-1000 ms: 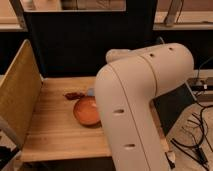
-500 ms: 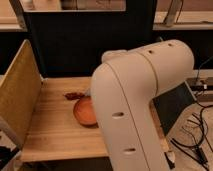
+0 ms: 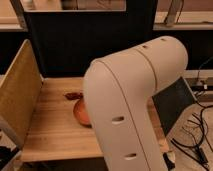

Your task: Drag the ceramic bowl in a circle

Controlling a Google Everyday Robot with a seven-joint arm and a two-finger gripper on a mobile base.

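Note:
The ceramic bowl is an orange-brown glossy dish on the wooden table, near the middle. Only its left part shows. The rest lies behind my big white arm link, which fills the centre and right of the camera view. The gripper is out of view, hidden somewhere behind or beyond that link, so I cannot see where it stands relative to the bowl.
A small dark red scrap lies just behind the bowl. An upright wooden side panel walls the table's left edge and a black backdrop closes the rear. Cables trail on the floor to the right.
The white arm link has swung left and closer to the camera, covering more of the bowl and table. The bowl itself does not appear to have moved.

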